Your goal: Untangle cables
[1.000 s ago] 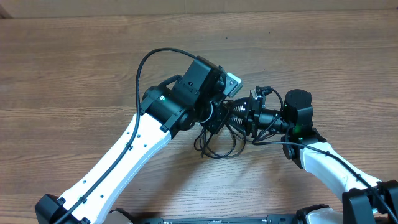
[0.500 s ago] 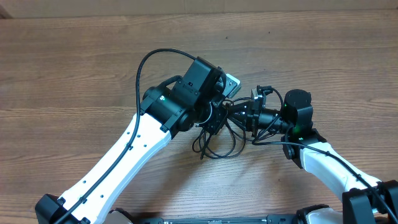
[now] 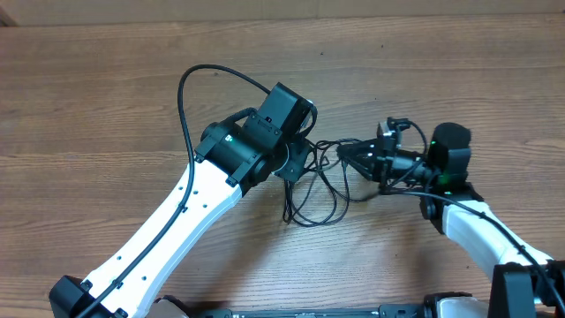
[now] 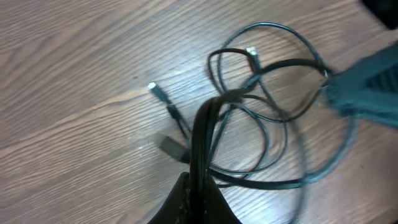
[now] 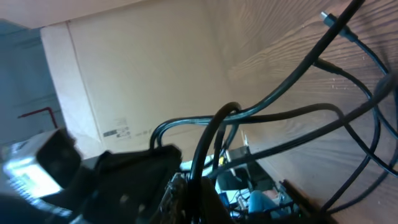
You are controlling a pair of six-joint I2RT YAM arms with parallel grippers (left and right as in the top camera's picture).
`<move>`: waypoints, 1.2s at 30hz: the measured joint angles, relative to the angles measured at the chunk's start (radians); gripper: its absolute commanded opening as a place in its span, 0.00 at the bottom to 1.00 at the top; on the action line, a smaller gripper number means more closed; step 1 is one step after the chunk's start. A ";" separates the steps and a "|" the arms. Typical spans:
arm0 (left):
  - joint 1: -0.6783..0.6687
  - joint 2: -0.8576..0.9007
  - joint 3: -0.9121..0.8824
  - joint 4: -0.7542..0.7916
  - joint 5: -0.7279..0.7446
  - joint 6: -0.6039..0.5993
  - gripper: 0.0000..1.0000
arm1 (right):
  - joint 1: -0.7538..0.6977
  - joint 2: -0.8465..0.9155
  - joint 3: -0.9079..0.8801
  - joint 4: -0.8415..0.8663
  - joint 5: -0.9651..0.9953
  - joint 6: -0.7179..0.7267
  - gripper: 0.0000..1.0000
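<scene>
Two grippers are each clamping shut on one tangle of cables [image 3: 315,190] at mid-tabletop [image 3: 106,106]. The left gripper [image 3: 298,162] is pinching strands at its left, the right gripper [image 3: 347,151] at its right. Loops are sagging between them onto the wood, the strands too knotted to count

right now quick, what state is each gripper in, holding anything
left gripper: closed, pinching the thin black cables
right gripper: closed, gripping a strand of the same bundle
</scene>
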 measured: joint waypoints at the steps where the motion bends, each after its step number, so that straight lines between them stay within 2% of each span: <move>1: 0.000 0.000 0.000 -0.002 -0.006 -0.002 0.05 | -0.017 0.000 0.000 0.000 -0.018 -0.001 0.04; 8: 0.000 0.000 0.000 -0.021 -0.037 -0.003 0.04 | -0.143 0.000 0.000 -0.002 -0.110 -0.055 0.04; 13: 0.000 0.000 0.000 -0.026 -0.075 -0.003 0.05 | -0.237 0.000 0.000 -0.084 -0.154 -0.148 0.04; 15: 0.011 0.000 0.000 -0.035 -0.103 -0.003 0.04 | -0.295 0.000 0.000 -0.148 -0.163 -0.216 0.26; 17: 0.018 0.000 0.000 -0.033 -0.111 -0.003 0.04 | -0.314 0.000 0.000 -0.194 -0.164 -0.283 0.56; 18: 0.019 0.000 -0.001 -0.035 -0.115 -0.003 0.04 | -0.319 0.001 0.000 -0.207 -0.165 -0.307 0.64; 20: 0.022 0.000 -0.001 -0.035 -0.117 -0.003 0.04 | -0.319 0.001 0.000 -0.214 -0.164 -0.367 0.72; 27: 0.022 -0.002 -0.002 -0.035 -0.118 -0.003 0.04 | -0.318 0.001 0.000 -0.216 -0.164 -0.468 0.84; 36: 0.023 -0.119 0.047 -0.044 -0.122 0.013 0.04 | -0.319 0.001 0.000 -0.217 -0.165 -0.492 0.85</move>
